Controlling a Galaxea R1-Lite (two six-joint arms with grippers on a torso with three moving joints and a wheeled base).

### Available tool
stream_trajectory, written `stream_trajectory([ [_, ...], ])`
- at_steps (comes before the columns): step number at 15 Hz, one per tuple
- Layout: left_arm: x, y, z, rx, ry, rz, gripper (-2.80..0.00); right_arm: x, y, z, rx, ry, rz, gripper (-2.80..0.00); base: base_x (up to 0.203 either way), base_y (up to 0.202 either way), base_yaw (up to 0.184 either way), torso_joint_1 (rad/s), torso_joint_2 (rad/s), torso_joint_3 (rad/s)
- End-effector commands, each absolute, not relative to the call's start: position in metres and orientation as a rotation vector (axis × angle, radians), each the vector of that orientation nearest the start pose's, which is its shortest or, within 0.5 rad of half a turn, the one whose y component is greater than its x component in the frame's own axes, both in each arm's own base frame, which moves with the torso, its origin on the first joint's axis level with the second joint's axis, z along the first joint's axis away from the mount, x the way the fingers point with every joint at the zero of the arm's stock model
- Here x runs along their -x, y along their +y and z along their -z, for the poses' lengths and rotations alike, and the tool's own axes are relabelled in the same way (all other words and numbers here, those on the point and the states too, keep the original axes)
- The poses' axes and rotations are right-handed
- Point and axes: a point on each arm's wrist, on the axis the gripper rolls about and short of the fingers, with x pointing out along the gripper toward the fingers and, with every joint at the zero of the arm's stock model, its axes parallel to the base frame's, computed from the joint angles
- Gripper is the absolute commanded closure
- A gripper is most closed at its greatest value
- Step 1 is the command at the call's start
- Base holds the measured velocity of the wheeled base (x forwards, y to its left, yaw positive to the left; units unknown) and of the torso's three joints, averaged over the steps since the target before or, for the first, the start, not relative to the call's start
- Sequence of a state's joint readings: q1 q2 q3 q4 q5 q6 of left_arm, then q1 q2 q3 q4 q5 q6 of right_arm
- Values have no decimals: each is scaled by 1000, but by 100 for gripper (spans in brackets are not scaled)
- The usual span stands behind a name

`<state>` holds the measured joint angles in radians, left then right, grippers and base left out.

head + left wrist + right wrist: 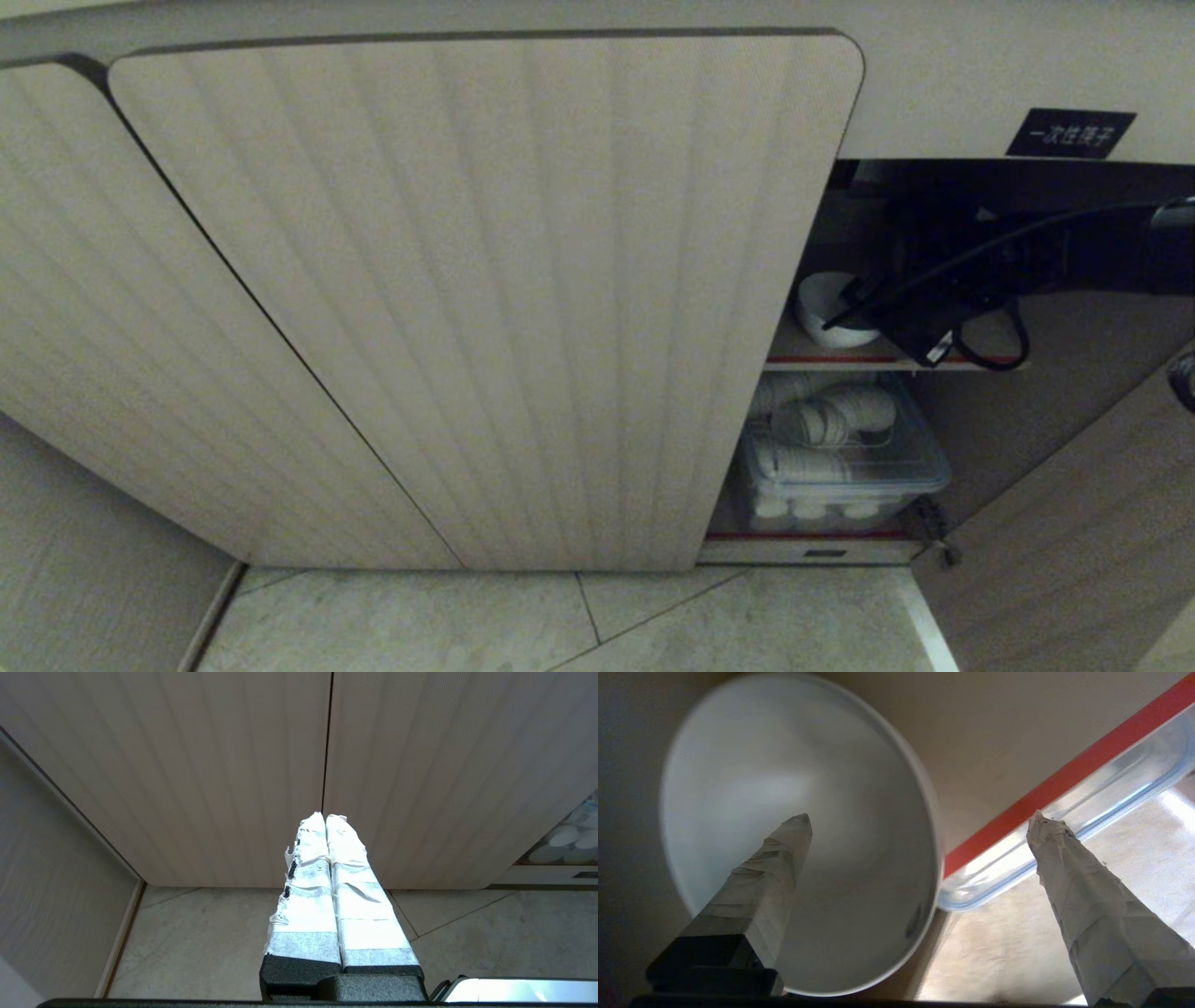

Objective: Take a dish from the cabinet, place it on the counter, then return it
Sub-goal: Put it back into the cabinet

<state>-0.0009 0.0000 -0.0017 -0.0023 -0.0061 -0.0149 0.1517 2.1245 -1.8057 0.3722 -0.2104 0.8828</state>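
Right gripper spread wide — one finger over the white bowl — gripping nothing

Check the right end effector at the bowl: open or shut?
Open. The right end effector has its taped fingers spread wide, one over the white bowl on the cabinet shelf, gripping nothing.

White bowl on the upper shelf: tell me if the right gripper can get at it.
Probably yes. The right gripper is open at the white bowl, one finger over its inside, the other outside its rim; nothing lies between.
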Motion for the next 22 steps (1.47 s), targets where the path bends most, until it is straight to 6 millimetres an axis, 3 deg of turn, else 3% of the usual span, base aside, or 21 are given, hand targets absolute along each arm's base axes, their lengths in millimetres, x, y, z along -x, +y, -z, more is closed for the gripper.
stream_trajectory([
  [1,23,0,-76,15,-5,6,0,-421,61,-206,-689,594,355,-280,0,0,0,0,0,0],
  [22,23,0,-76,15,-5,8,0,-415,58,-203,-436,429,298,-280,0,0,0,0,0,0],
])
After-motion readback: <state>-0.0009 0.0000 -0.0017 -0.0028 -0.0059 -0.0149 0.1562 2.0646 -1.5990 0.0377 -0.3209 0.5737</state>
